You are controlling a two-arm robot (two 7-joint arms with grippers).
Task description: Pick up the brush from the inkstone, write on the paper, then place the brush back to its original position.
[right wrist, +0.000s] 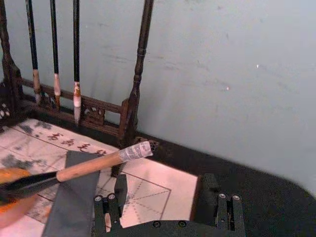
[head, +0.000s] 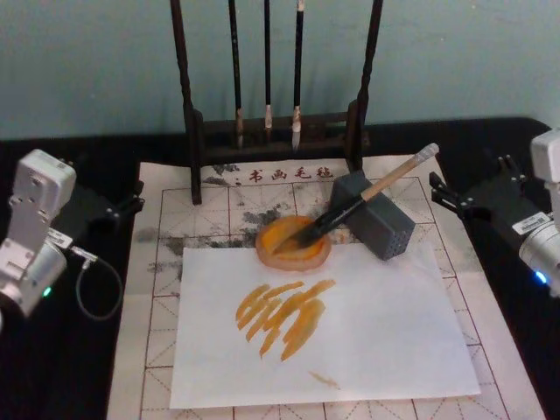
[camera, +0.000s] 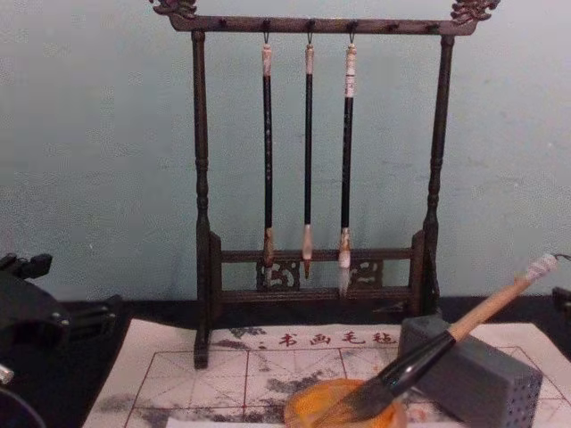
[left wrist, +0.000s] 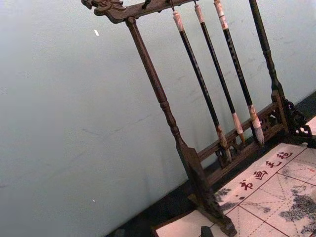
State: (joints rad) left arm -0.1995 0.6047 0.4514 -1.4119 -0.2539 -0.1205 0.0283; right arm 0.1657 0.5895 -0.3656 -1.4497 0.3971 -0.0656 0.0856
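Standing spread and empty, right gripper [right wrist: 164,187] hangs at the table's right side, apart from brush [head: 363,199]; brush tuft rests on orange inkstone [head: 278,255], handle propped on grey block [head: 385,229]; left gripper [head: 129,208] parked left, open.

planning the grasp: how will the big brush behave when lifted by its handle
The brush probably lifts stiff and light: its wooden handle looks straight and slim. Round and propped on the grey block, it may roll if nudged. Its dark tuft, resting in the orange dish, may drip.
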